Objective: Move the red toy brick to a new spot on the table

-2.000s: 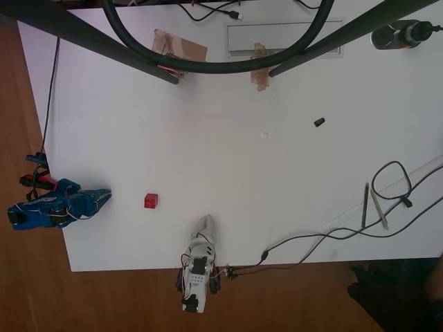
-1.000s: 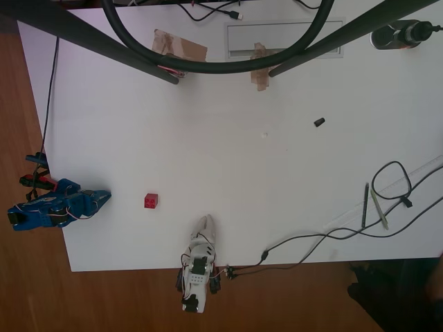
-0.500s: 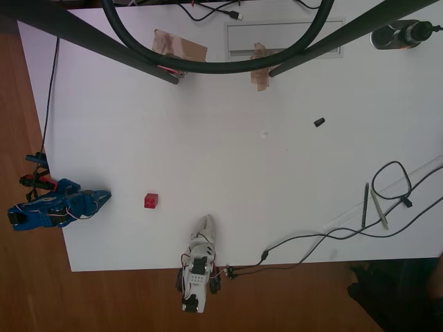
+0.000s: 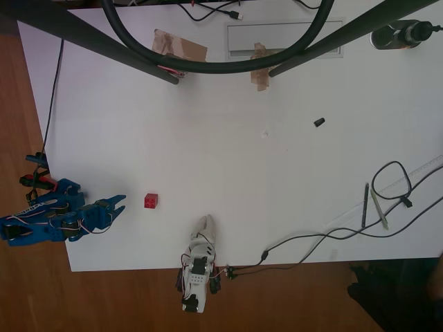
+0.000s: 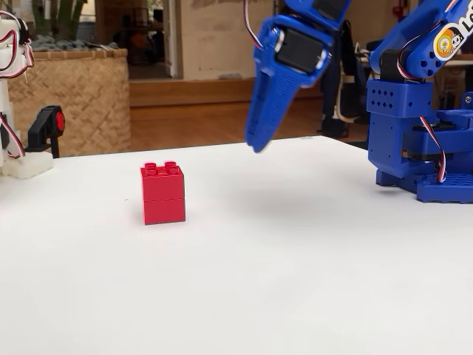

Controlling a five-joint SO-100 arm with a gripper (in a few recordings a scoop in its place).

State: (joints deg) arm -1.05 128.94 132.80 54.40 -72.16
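Near the left edge of the table, seen from overhead, sits the red toy brick — upright, studs up, alone on bare white surface. All places below are taken from that brick.

My claw is just left of the brick in the overhead view, tips pointing toward it, with a strip of white table between us; no contact. Two blue prongs show at the tip with a small gap between them, so the claw reads as slightly open and holds nothing. My blue arm runs back leftward past the table edge, over the brown floor.

Fixed view: the brick stands on the table, and my claw hangs to its right — raised above the surface and tilted downward, tip clear of both brick and table. My blue base stands further right of the brick.

Far to the brick's right and above it in the overhead view lies a small black piece; further right still, pens and a looping cable.
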